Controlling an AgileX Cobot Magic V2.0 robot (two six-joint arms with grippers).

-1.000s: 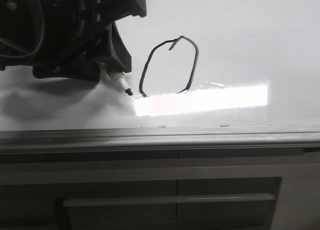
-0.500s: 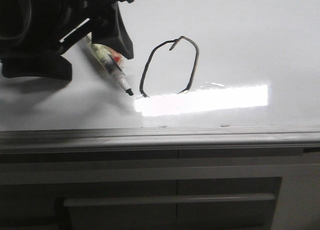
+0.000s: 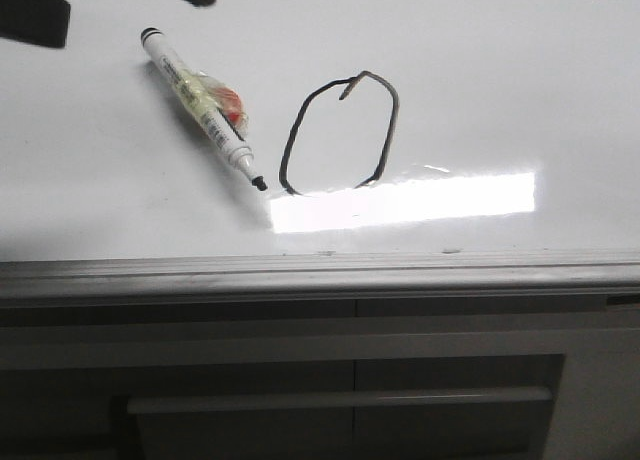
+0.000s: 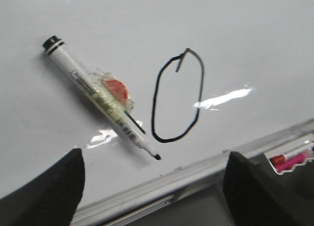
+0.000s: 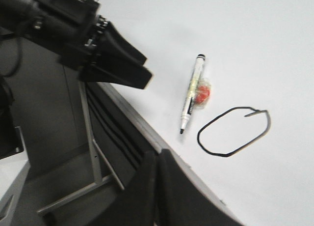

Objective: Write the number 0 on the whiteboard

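Observation:
The number 0 (image 3: 340, 130) is a thin black oval on the whiteboard (image 3: 500, 60). A white marker (image 3: 200, 105), uncapped, with tape and a red spot on its barrel, lies flat on the board left of the 0, its black tip near the 0's lower left. My left gripper (image 3: 120, 5) is open and empty, raised above the marker at the top left edge. In the left wrist view its fingers (image 4: 49, 191) stand wide apart, with the marker (image 4: 98, 93) and the 0 (image 4: 177, 98) beyond. My right gripper (image 5: 157, 157) is shut and empty, over the board's edge rail.
A grey metal rail (image 3: 320, 270) runs along the board's near edge, with a dark grey panelled cabinet (image 3: 340, 400) below it. A bright glare patch (image 3: 400, 202) lies under the 0. A pink marker (image 4: 289, 160) lies past the rail. The left arm (image 5: 73, 34) shows in the right wrist view.
My left gripper let go of the marker and pulled up and away to the top left. The marker now lies flat on the board. The 0 is unchanged.

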